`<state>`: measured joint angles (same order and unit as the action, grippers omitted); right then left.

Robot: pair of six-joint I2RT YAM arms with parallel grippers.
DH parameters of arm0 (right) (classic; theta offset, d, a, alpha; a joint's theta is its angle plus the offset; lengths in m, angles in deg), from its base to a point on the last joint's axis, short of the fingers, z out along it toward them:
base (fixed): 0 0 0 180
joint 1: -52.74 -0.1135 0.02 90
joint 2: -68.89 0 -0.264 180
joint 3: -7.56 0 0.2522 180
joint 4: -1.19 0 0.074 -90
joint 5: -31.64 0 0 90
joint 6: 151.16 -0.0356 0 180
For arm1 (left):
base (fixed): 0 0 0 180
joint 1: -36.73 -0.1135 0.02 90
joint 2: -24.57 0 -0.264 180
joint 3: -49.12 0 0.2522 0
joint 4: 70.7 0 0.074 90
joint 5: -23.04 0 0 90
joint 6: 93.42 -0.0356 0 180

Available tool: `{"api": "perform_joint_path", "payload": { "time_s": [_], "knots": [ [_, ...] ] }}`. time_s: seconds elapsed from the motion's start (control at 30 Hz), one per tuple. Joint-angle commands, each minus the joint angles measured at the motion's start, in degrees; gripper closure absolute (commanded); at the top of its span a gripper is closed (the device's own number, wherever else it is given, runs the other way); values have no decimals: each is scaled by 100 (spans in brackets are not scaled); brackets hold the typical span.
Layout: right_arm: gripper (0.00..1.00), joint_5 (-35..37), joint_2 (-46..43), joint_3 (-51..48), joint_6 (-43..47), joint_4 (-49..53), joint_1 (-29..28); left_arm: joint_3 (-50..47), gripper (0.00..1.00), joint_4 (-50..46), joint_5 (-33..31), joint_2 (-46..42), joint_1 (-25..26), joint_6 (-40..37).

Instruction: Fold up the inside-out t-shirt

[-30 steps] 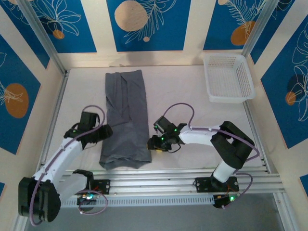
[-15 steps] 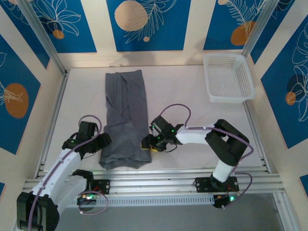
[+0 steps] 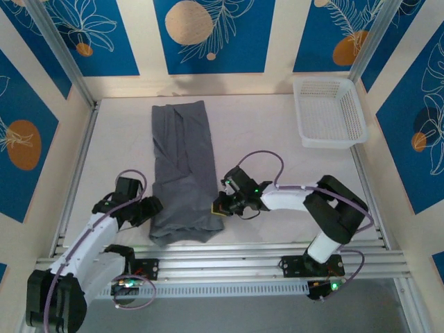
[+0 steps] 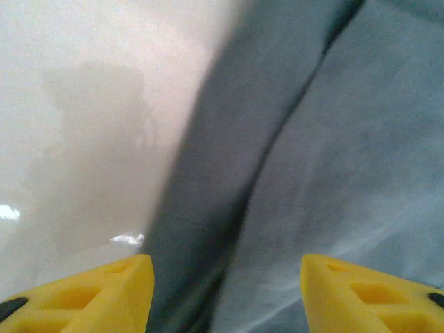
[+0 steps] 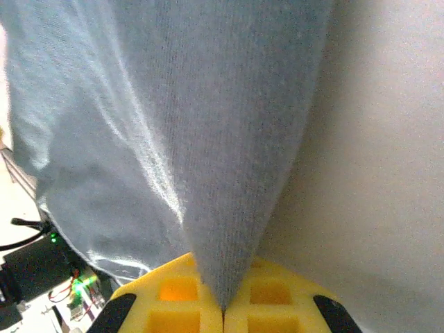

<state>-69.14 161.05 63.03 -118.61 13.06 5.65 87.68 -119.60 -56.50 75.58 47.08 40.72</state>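
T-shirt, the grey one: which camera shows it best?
The top external view: almost the whole t-shirt lies there as a long folded strip. The right wrist view has a close-up of its edge pinched in the shut right pincer; the left wrist view, a blurry fold.

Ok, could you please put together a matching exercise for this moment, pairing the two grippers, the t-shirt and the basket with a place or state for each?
Column one:
1. left gripper
2. right gripper
3. t-shirt
4. white mesh basket

Column two:
A. at the far right corner of the table
B. shut on a pinch of the t-shirt
C. lying as a long narrow strip, left of centre
D. open, at the t-shirt's near left edge

Pairs: 1-D, 2-B, 3-C, 4-A
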Motion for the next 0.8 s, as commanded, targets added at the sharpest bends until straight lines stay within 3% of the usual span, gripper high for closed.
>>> {"api": "perform_joint_path", "payload": {
  "time_s": [0.0,0.27,0.43,0.77],
  "knots": [
    [100,-24,-179,-143,-38,51,103,-275,42,50,498,153,-85,136],
    [100,-160,0,-146,-117,-173,60,-397,44,876,1351,642,-77,-36],
    [100,-143,48,-152,-135,-167,51,-388,66,961,1570,512,-79,-17],
    [100,-134,129,-111,-126,-92,51,-539,74,995,1710,282,-77,27]
  ]
}}
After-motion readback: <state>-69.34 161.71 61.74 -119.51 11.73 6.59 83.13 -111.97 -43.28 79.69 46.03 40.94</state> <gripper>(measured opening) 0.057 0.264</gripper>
